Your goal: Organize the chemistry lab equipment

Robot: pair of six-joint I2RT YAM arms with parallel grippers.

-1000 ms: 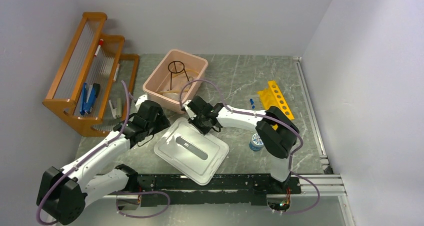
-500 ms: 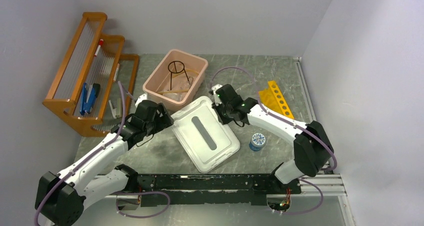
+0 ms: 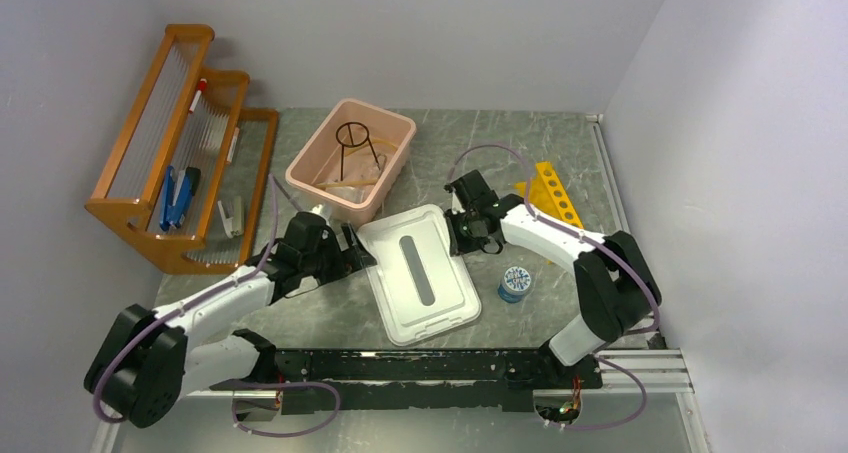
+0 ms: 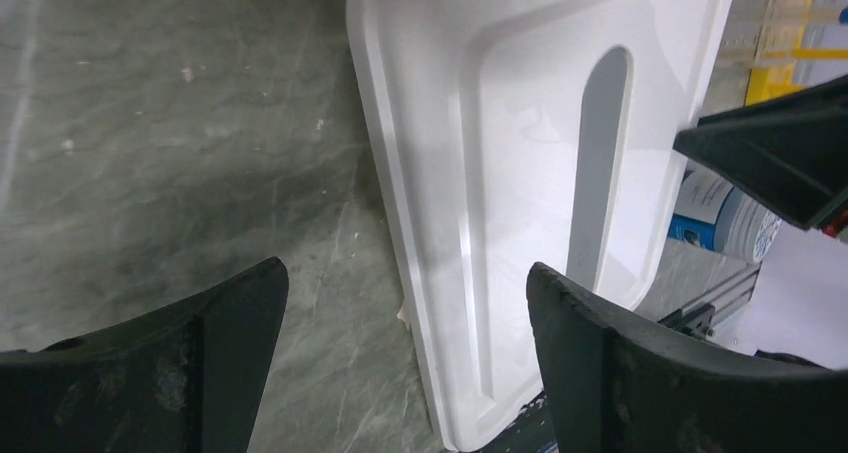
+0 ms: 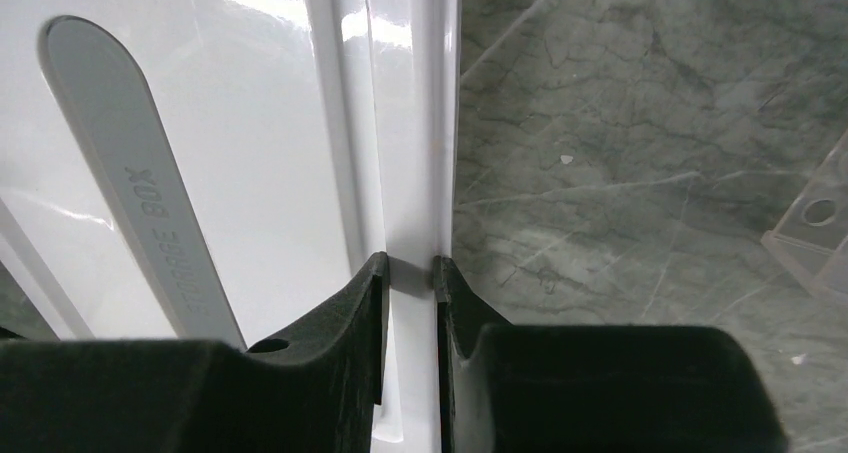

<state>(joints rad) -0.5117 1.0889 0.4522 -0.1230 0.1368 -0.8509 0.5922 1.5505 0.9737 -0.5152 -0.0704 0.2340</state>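
Observation:
The white lid (image 3: 420,273) lies flat on the table in front of the pink tub (image 3: 392,133). My right gripper (image 3: 462,237) is shut on the lid's right rim; in the right wrist view the pads (image 5: 368,303) pinch the rim of the lid (image 5: 230,153). My left gripper (image 3: 352,255) is open and empty beside the lid's left edge (image 4: 520,153), straddling it low over the table (image 4: 405,303). The black tripod ring (image 3: 352,143) and tan tube (image 3: 335,184) sit in the tub. The yellow tube rack (image 3: 555,198) and a blue piece (image 3: 513,284) lie right. The vials are hidden.
The orange wooden rack (image 3: 180,148) stands at the far left with blue tools and glass tubes. The right wall rail (image 3: 620,233) runs beside the yellow rack. The black base rail (image 3: 420,368) lies along the near edge, close to the lid's near corner.
My right gripper has dragged the lid right and turned it so it lies lengthwise. My left gripper has moved right and nearer, following the lid's left edge, still open.

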